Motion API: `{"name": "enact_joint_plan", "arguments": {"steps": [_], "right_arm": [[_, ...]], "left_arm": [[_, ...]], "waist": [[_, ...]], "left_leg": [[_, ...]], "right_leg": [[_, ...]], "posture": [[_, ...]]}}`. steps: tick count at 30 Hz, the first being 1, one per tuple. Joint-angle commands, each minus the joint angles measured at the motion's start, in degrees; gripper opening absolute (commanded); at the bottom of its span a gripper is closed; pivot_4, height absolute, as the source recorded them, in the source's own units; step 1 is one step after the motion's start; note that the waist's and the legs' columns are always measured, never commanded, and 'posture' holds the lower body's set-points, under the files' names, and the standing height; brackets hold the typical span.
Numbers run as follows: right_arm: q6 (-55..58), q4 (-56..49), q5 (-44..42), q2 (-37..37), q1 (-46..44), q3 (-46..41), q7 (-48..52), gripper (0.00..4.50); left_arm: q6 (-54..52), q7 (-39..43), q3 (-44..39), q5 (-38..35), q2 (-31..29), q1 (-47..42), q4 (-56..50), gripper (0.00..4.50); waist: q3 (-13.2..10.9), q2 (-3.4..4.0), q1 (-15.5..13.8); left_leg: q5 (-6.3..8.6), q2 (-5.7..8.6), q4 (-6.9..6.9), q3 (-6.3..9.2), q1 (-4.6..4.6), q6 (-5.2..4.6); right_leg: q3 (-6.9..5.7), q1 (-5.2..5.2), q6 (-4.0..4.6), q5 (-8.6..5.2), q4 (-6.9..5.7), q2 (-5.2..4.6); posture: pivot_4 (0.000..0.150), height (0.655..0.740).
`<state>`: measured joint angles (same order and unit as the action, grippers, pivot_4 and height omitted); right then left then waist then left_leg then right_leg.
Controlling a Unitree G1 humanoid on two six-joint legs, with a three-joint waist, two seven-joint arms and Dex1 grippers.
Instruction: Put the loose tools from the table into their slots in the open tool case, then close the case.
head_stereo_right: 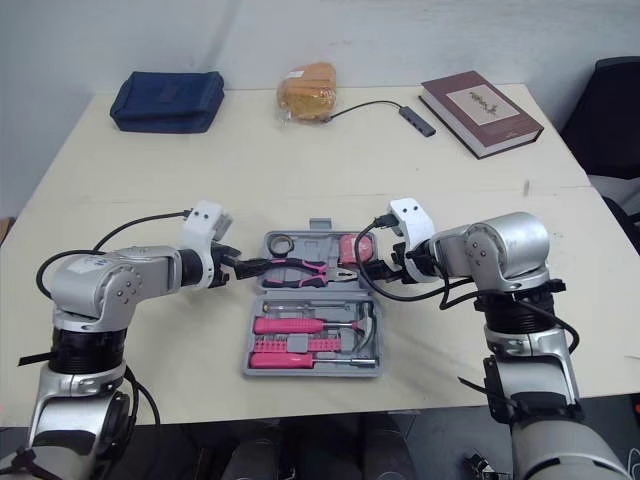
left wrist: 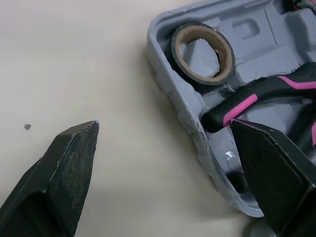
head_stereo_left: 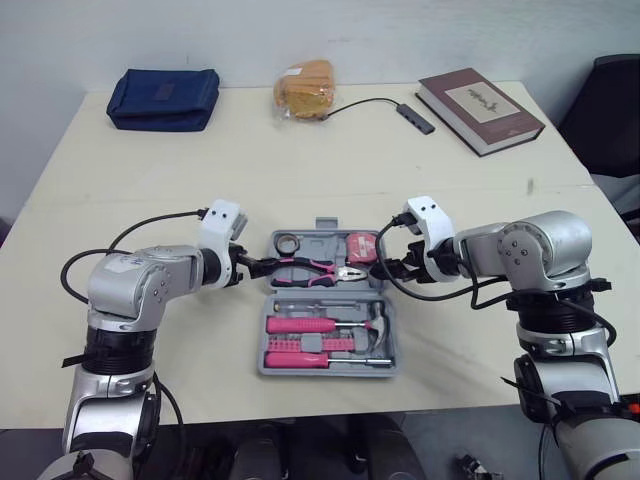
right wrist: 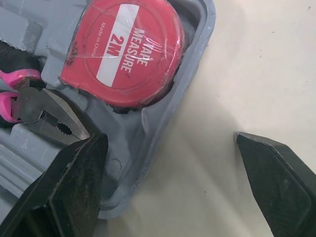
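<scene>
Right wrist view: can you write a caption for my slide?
Open right gripper straddles the tool case rim; red tape measure and pliers sit inside.

From the left wrist I saw only the handles of the pliers; the rest ran off the edge, as did most of the case. From the right wrist the tape was clipped by the edge. The small parts in the case's front half I could not make out.
</scene>
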<state>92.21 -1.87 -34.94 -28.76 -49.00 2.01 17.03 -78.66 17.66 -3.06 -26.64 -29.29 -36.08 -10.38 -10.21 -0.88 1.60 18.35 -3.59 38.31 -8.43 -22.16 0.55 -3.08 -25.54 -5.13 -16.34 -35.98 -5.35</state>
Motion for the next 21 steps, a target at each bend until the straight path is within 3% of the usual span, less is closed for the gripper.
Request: {"name": "enact_joint_plan", "arguments": {"steps": [1, 14, 16, 19, 21], "right_arm": [[0.29, -1.08, -3.18, -1.56, 0.18, -1.28, -1.56, 4.31], [0.29, 2.68, -3.2, 2.24, 0.87, -0.81, -6.15, 4.31], [0.29, 3.17, -3.77, 3.02, 0.91, -0.76, -6.73, 4.5], [0.29, 4.47, -4.74, 4.82, 0.91, -1.18, -8.03, 3.72], [0.29, 5.51, -5.4, 5.72, 0.76, -1.87, -9.0, 2.71]], "left_arm": [[-0.61, -0.01, 0.03, 0.55, -0.33, -1.24, -1.02, 4.28], [-0.86, -0.64, 1.96, 2.9, -0.8, -1.39, -1.02, 4.28], [-1.19, -0.68, 1.87, 2.75, -0.06, -1.46, -0.87, 3.76], [-1.62, -0.76, 1.81, 2.45, 1.64, -2.13, -0.48, 2.71], [-1.99, -0.7, 1.46, 2.34, 2.5, -2.42, -0.32, 1.75]], "waist": [[0.0, 0.0, 0.0], [0.05, -0.07, 0.12], [0.07, -0.11, 0.18], [0.12, -0.19, 0.21], [0.12, -0.19, 0.32]], "left_leg": [[0.0, 0.0, 0.0, 0.0, 0.0, 0.0], [-0.03, -0.03, 0.39, 0.04, 0.02, -0.02], [-0.04, -0.06, 0.47, 0.04, 0.02, -0.02], [-0.04, -0.09, 0.52, 0.04, 0.03, -0.03], [-0.04, -0.09, 0.52, 0.04, 0.03, -0.03]], "right_leg": [[0.0, 0.0, -0.01, 0.01, 0.0, 0.0], [0.07, 0.03, 0.03, 0.1, -0.04, -0.01], [0.09, 0.03, 0.05, 0.14, -0.06, 0.0], [0.1, 0.04, 0.06, 0.15, -0.09, 0.02], [0.11, 0.04, 0.06, 0.15, -0.09, 0.02]], "posture": [[0.15, 0.74], [0.15, 0.74], [0.15, 0.74], [0.15, 0.74], [0.15, 0.74]]}}
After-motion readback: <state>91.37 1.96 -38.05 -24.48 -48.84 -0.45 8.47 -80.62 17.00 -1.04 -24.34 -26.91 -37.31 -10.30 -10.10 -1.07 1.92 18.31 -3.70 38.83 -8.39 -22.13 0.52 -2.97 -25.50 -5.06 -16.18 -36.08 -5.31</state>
